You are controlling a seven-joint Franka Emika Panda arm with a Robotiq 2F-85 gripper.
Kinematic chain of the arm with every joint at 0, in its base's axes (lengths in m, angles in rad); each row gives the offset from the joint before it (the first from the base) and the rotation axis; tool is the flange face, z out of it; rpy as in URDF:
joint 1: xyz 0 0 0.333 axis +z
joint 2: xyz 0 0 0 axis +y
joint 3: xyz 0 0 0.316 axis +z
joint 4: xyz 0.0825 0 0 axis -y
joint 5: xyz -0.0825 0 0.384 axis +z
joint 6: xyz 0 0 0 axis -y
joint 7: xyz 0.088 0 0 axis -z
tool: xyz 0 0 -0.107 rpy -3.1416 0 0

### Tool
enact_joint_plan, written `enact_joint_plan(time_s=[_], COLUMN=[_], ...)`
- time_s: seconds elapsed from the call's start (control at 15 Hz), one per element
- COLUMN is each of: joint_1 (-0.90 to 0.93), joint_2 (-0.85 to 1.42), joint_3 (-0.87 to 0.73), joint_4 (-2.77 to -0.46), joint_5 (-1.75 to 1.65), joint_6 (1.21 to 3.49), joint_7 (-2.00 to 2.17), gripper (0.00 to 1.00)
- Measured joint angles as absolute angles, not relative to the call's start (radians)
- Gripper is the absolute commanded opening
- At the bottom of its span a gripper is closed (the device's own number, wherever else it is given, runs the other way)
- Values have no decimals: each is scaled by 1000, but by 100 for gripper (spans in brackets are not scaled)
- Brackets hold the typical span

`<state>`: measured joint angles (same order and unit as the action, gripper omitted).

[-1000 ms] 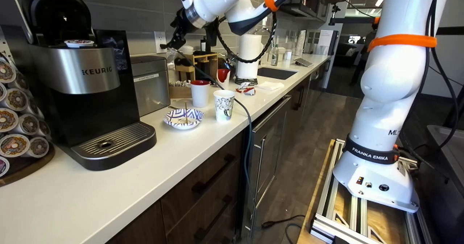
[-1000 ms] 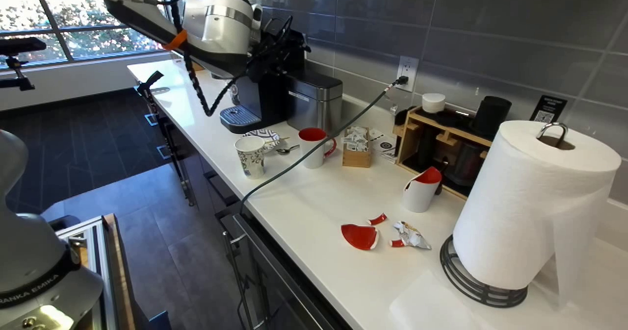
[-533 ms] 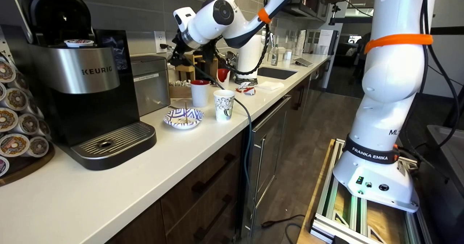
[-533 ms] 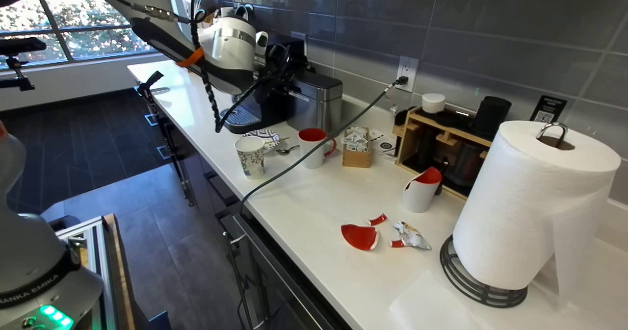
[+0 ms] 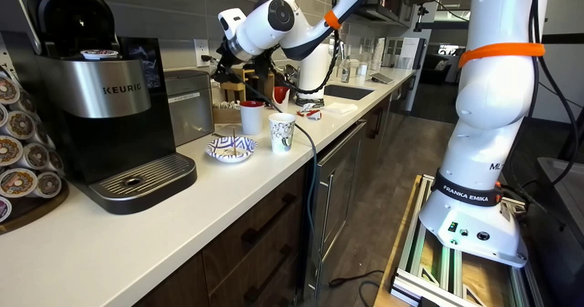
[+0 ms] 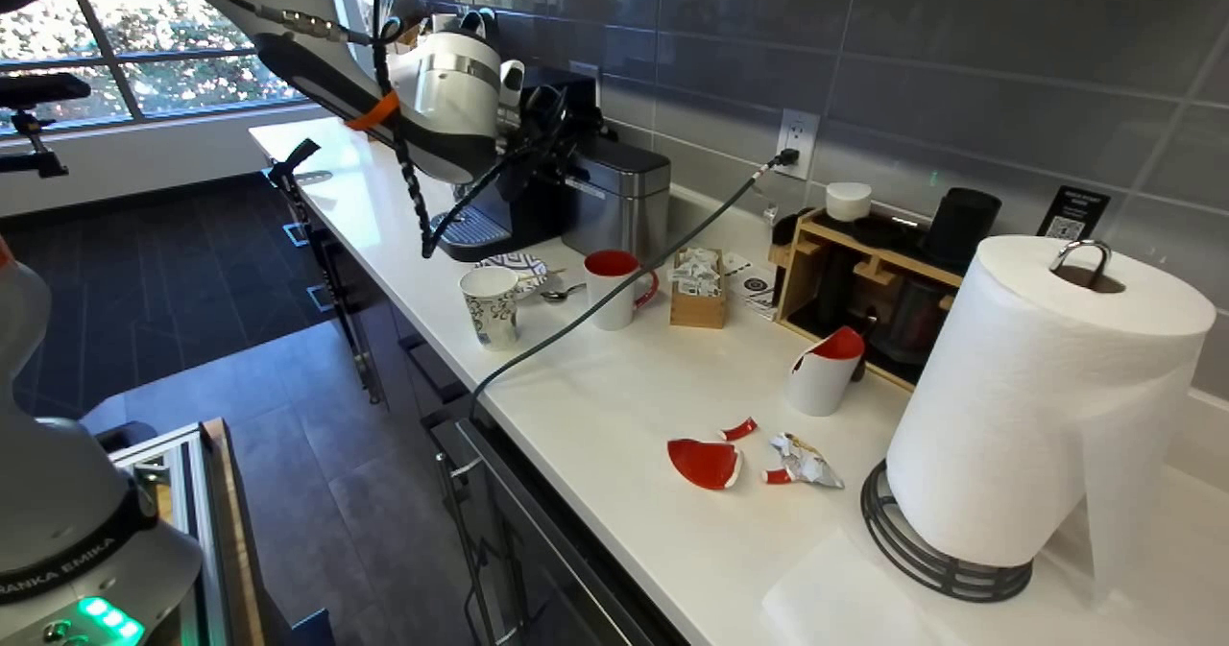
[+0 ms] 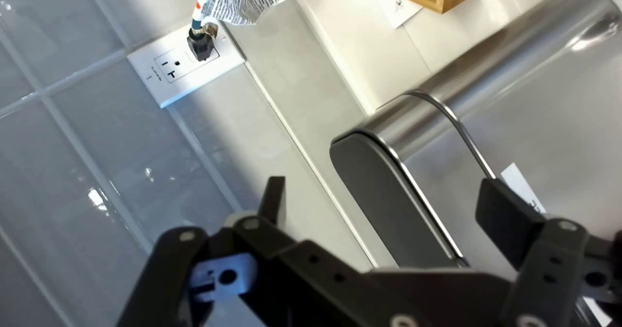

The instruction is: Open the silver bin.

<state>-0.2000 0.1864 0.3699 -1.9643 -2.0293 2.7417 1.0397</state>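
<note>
"So, where does the silver bin [image 5: 191, 113] stand?"

"On the countertop [image 5: 91, 247], just right of the coffee machine [image 5: 114, 115] in both exterior views. Its lid [image 7: 388, 200] is down, so the inside is hidden."

"And the gripper [image 7: 384, 181]?"

"Up near the top of the bin, fingers [image 7: 505, 215] spread wide. In the wrist view one finger shows against the wall tiles [image 7: 121, 171], one over the bin's front, with the lid's dark top between them. Whether either touches the metal, I can't tell."

"What do the other containers hold?"

"Right of the bin, a small wooden box [image 6: 698, 314] is full of paper packets [image 6: 698, 274]. A blue-patterned bowl [image 5: 232, 159] has a thin brown stick [image 5: 234, 143] in it. Near the bowl are a patterned paper cup [image 5: 282, 136] and a red-lined mug [image 5: 251, 122]; how full either is, I can't see."

"And the coffee machine?"

"Its head is raised, and in an exterior view a coffee pod [image 5: 99, 55] sits at the top. To the left, a rack [image 5: 41, 212] is loaded with pods [image 5: 18, 147]."

"Farther right?"

"A broken white mug [image 6: 822, 384], red inside, stands at a wooden organiser [image 6: 874, 270], which holds dark items [image 6: 912, 320] I can't make out; a small white pot [image 6: 848, 201] sits on top. Red-and-white shards [image 6: 704, 464] lie on the near side of that mug in an exterior view, beside a crumpled wrapper [image 6: 808, 464]."
</note>
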Motion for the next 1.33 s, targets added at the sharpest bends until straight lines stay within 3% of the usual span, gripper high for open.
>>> enact_joint_plan(time_s=[0.27, 0.8, 1.33], joint_1=[-199, -119, 57], joint_2=[186, 202, 186], joint_3=[372, 369, 318], joint_4=[-1959, -1936, -1925], joint_5=[-2054, -2498, -2512], joint_6=[2737, 2512, 2603], joint_7=[1058, 1316, 1289], gripper=[100, 100, 100])
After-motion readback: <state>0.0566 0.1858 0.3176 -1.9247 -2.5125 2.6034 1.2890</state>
